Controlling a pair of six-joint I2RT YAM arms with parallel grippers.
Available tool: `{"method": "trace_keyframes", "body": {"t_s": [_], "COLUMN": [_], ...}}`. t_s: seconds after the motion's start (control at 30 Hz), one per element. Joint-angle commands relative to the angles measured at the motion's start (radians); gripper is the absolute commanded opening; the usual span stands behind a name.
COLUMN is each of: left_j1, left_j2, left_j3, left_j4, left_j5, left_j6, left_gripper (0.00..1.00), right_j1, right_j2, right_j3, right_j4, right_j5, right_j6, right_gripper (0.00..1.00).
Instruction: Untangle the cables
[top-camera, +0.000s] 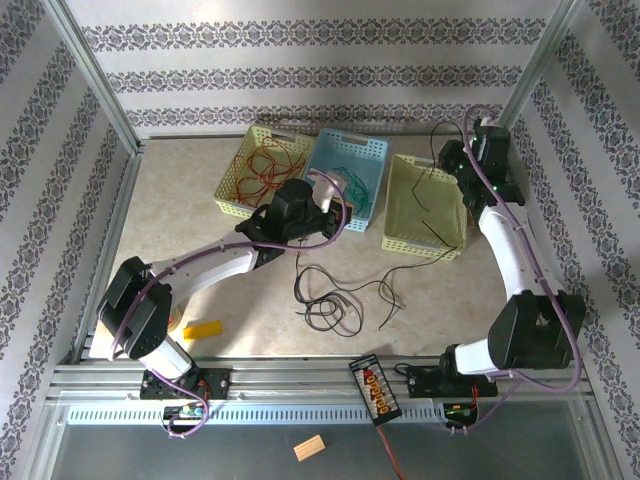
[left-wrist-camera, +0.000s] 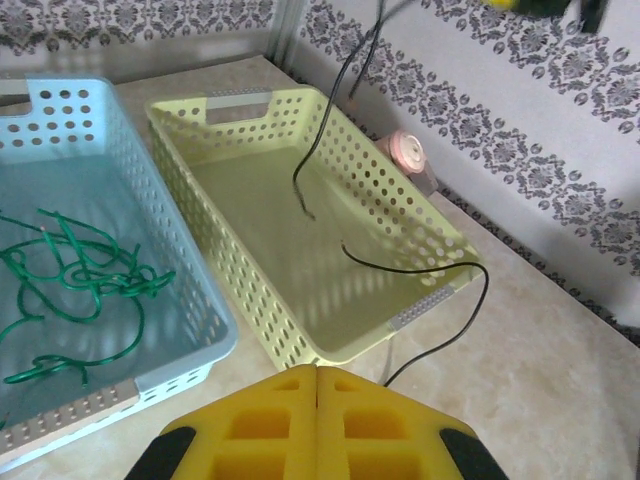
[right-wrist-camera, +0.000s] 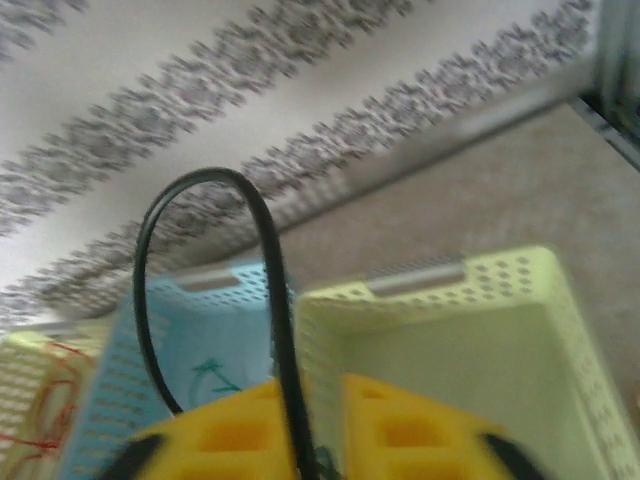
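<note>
Right wrist view: the right tool (right-wrist-camera: 315, 402) is seen slightly parted, a black cable (right-wrist-camera: 262, 225) looped up between its fingers. The left tool (left-wrist-camera: 317, 385) is pressed together. Loose black strands (top-camera: 335, 295) are spread on the counter (top-camera: 150, 230).

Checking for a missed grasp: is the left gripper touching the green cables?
Apart. In the left wrist view the shut left gripper is outside the blue basket holding the green cables.

A black cable (right-wrist-camera: 272, 300) is seen between the right gripper's (right-wrist-camera: 320, 405) yellow fingers (right-wrist-camera: 230, 440); green cables (right-wrist-camera: 215, 378) are seen in the blue basket (right-wrist-camera: 105, 410) beyond.
</note>
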Motion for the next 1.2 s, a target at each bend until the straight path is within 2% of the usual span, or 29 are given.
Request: {"method": "trace_keyframes", "body": {"t_s": [0.0, 0.13, 0.27, 0.33, 0.4, 0.53, 0.63, 0.77, 0.83, 0.93, 1.0, 1.1, 1.17], "left_j1": [-0.014, -0.014, -0.014, -0.013, -0.014, -0.017, -0.017, -0.019, -0.023, -0.025, -0.025, -0.025, -0.025], "left_j2": [0.034, 0.11, 0.265, 0.377, 0.489, 0.715, 0.802, 0.778, 0.714, 0.587, 0.494, 0.391, 0.353], "left_j3": [0.061, 0.134, 0.292, 0.429, 0.599, 0.955, 1.102, 1.079, 1.001, 0.814, 0.675, 0.497, 0.418], "left_j4": [-0.015, -0.019, -0.033, -0.078, -0.167, -0.319, -0.346, -0.327, -0.319, -0.306, -0.29, -0.27, -0.264], "left_j5": [0.06, 0.125, 0.311, 0.409, 0.461, 0.492, 0.468, 0.444, 0.389, 0.202, 0.061, -0.094, -0.144], "left_j6": [-0.004, -0.027, -0.056, -0.068, -0.07, -0.086, -0.117, -0.144, -0.129, -0.117, -0.109, -0.097, -0.1], "left_gripper": [0.0, 0.0, 0.0, 0.0, 0.0, 0.0, 0.0, 0.0, 0.0, 0.0, 0.0, 0.0, 0.0], "right_j1": [-0.008, -0.009, -0.01, -0.011, -0.015, -0.018, -0.019, -0.016, -0.014, -0.014, -0.014, -0.02, -0.023], "right_j2": [0.014, -0.056, -0.19, -0.273, -0.342, -0.463, -0.524, -0.571, -0.589, -0.605, -0.618, -0.619, -0.608], "right_j3": [-0.021, -0.1, -0.203, -0.255, -0.296, -0.36, -0.394, -0.449, -0.484, -0.516, -0.554, -0.625, -0.677], "right_j4": [-0.013, -0.023, -0.024, -0.028, -0.039, -0.083, -0.143, -0.293, -0.386, -0.505, -0.521, -0.484, -0.399], "right_j5": [0.043, 0.063, 0.125, 0.148, 0.156, 0.164, 0.13, 0.007, -0.053, -0.082, -0.104, -0.092, -0.104], "right_j6": [0.047, 0.069, 0.074, 0.075, 0.073, 0.069, 0.074, 0.11, 0.126, 0.146, 0.165, 0.234, 0.288], "right_gripper": [0.53, 0.63, 0.66, 0.68, 0.68, 0.69, 0.71, 0.72, 0.71, 0.69, 0.69, 0.68, 0.67]}}
